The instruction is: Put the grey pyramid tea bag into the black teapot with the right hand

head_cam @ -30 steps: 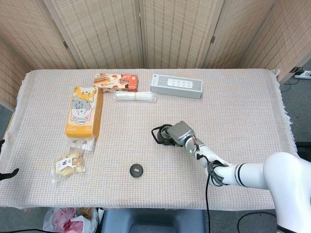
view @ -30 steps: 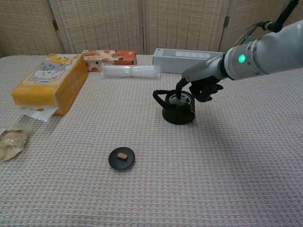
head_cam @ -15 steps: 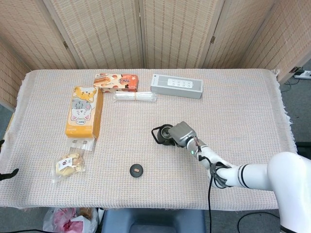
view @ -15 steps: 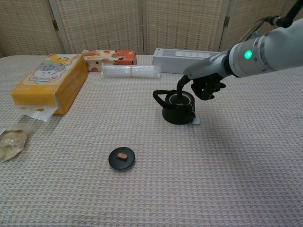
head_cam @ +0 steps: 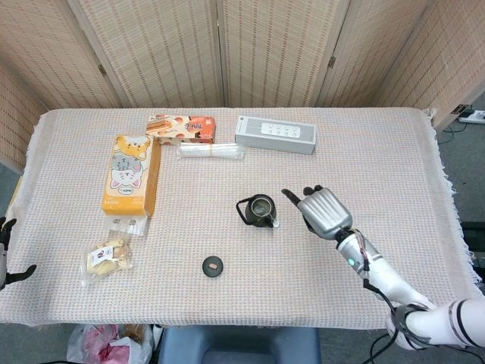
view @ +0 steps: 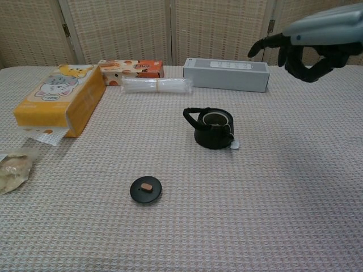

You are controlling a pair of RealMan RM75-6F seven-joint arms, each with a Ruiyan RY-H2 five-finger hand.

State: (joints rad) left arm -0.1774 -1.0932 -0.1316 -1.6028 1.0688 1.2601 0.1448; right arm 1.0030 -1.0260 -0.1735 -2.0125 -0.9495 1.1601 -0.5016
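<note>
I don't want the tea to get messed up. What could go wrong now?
The small white tag hangs outside the black teapot; a snag on it might pull the tea bag back out. The lid lies apart on the table, so the pot stays open. The right hand, empty above, might bump the pot if it dips.

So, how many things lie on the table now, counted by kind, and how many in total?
Boxes: 3 (yellow cat box, orange snack box, grey box)
Clear packets: 2 (long packet, snack bag)
Teapot parts: 2 (black teapot, lid)
Tea bag tag: 1 (white tag)
Total: 8
</note>
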